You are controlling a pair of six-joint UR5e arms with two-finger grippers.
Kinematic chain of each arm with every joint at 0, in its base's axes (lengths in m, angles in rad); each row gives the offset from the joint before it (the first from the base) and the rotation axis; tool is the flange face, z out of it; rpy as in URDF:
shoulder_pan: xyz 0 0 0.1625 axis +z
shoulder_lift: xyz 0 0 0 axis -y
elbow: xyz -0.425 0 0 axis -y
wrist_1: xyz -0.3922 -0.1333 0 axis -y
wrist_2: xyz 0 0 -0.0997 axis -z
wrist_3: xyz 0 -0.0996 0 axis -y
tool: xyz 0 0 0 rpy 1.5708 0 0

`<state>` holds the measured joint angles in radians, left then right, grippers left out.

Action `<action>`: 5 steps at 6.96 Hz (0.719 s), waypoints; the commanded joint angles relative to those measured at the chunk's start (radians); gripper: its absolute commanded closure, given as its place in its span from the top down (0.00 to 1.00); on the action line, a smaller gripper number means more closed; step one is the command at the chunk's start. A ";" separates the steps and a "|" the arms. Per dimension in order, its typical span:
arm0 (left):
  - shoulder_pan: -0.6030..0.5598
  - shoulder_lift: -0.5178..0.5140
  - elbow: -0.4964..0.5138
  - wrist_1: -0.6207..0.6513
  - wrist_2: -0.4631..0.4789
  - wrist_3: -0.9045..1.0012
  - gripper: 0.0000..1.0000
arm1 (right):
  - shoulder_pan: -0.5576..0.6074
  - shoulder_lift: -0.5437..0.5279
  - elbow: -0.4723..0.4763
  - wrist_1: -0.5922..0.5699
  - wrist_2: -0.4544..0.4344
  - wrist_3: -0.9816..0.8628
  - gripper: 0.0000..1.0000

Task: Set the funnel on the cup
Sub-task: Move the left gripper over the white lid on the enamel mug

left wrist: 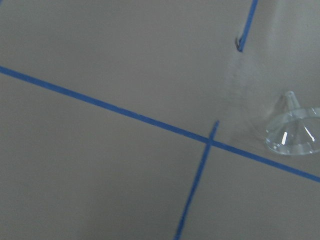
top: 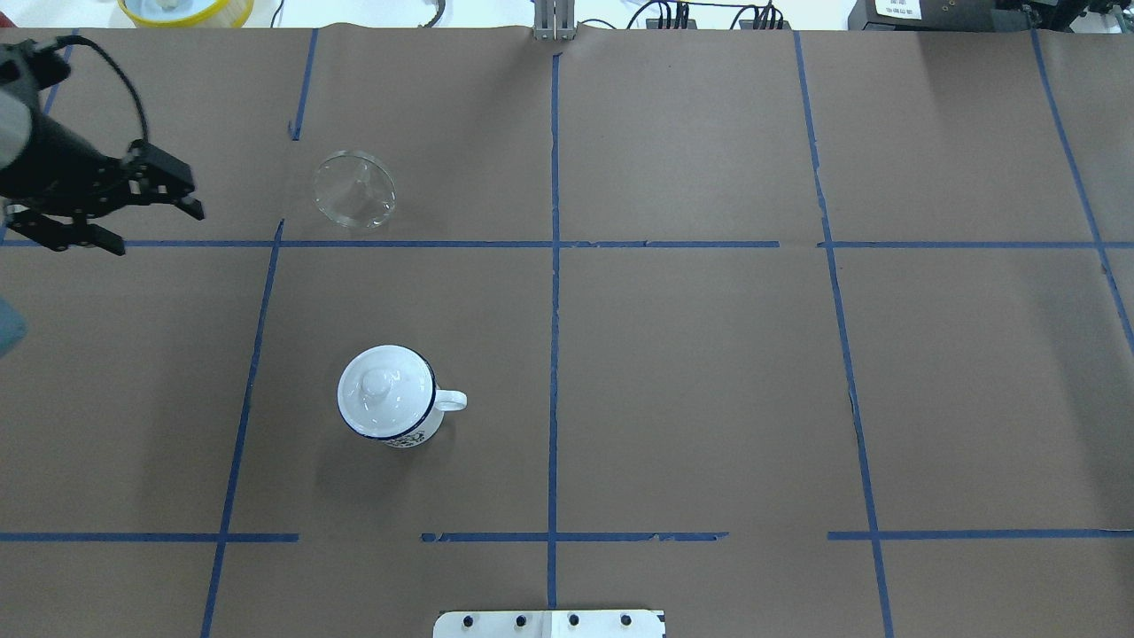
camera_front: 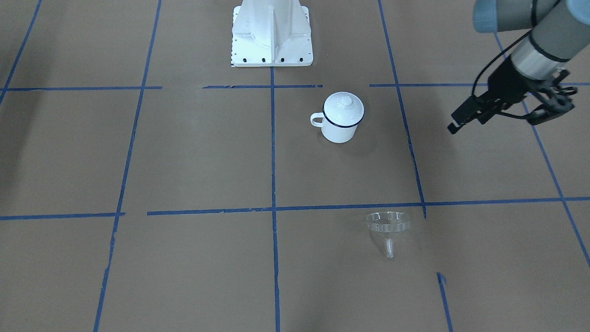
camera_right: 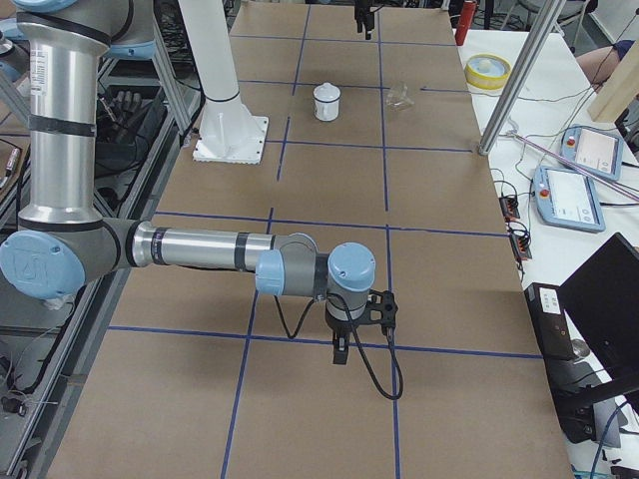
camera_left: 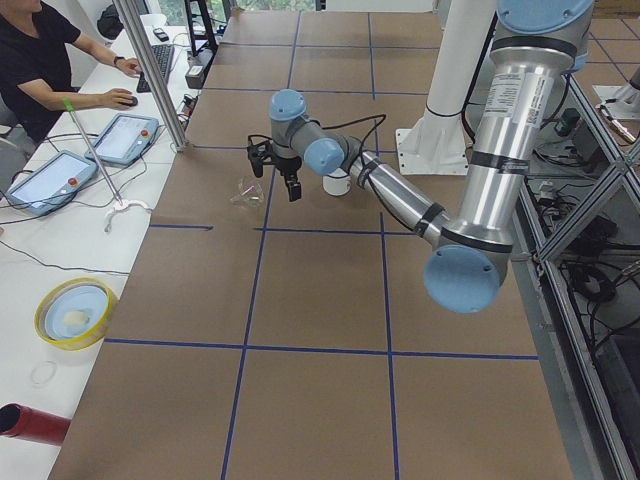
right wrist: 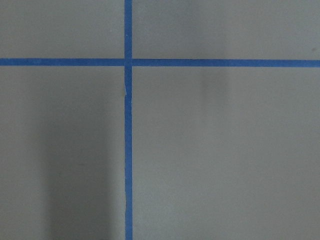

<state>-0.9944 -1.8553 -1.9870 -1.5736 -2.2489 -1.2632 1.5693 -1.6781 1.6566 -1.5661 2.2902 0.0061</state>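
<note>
The clear funnel (camera_front: 388, 230) lies tilted on the brown table, its spout pointing away from the robot's base; it also shows in the overhead view (top: 354, 189) and the left wrist view (left wrist: 295, 131). The white cup (camera_front: 340, 127) with a dark blue rim stands upright nearer the base (top: 387, 416), and a white knobbed lid (top: 385, 390) sits on it. My left gripper (top: 155, 229) is open and empty, in the air to the left of the funnel. My right gripper (camera_right: 344, 344) shows only in the exterior right view, far from both; it is open.
The white robot base (camera_front: 272, 37) stands at the table's near edge. A yellow bowl (top: 186, 9) sits past the far edge. Blue tape lines cross the table. An operator (camera_left: 40, 60) sits at a side desk with tablets.
</note>
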 commanded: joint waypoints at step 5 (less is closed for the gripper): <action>0.377 -0.200 -0.026 0.202 0.274 -0.418 0.92 | 0.000 0.000 -0.001 0.000 0.000 0.000 1.00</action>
<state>-0.6495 -2.0534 -2.0113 -1.4112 -2.0246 -1.6704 1.5693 -1.6781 1.6565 -1.5662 2.2902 0.0062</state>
